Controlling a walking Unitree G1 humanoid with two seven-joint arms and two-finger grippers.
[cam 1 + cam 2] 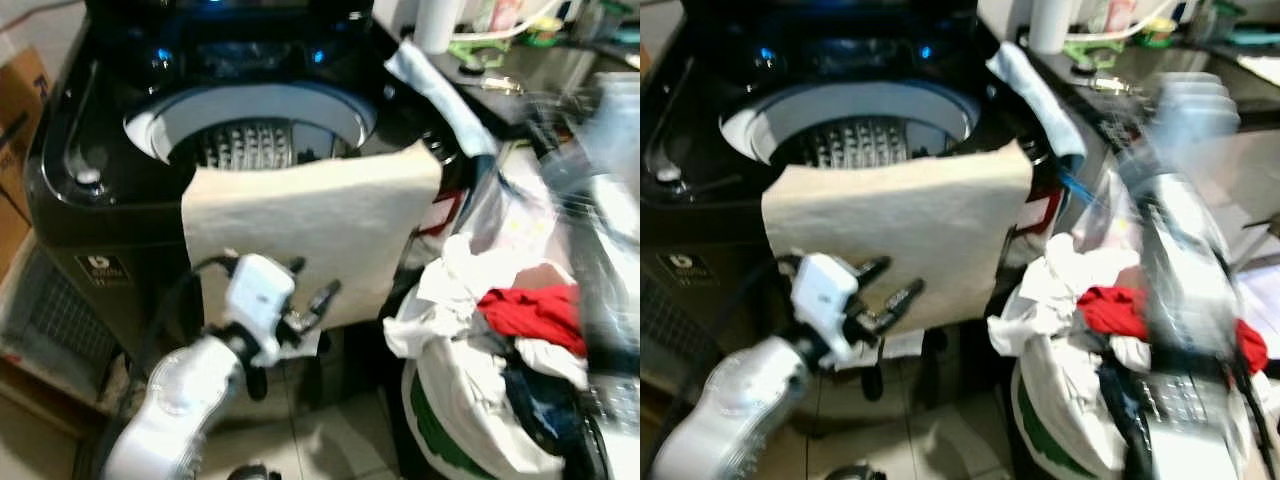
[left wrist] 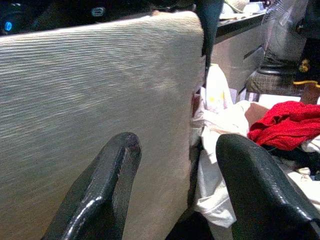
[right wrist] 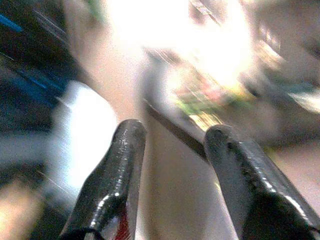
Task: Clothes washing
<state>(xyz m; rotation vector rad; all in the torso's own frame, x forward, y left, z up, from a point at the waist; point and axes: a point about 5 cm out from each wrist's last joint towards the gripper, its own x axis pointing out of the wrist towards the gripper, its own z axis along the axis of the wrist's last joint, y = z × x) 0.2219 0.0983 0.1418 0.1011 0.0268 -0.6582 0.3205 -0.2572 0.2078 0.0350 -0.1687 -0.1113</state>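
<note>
there, left gripper (image 1: 312, 300) spread before hanging cloth (image 1: 320, 225).

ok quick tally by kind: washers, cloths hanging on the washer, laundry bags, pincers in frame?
washing machine: 1
cloths draped on its rim, the beige cloth and the light blue cloth: 2
laundry bag, with a red garment on top: 1
open pincers, the left pincer and the right pincer: 2
total: 6
</note>
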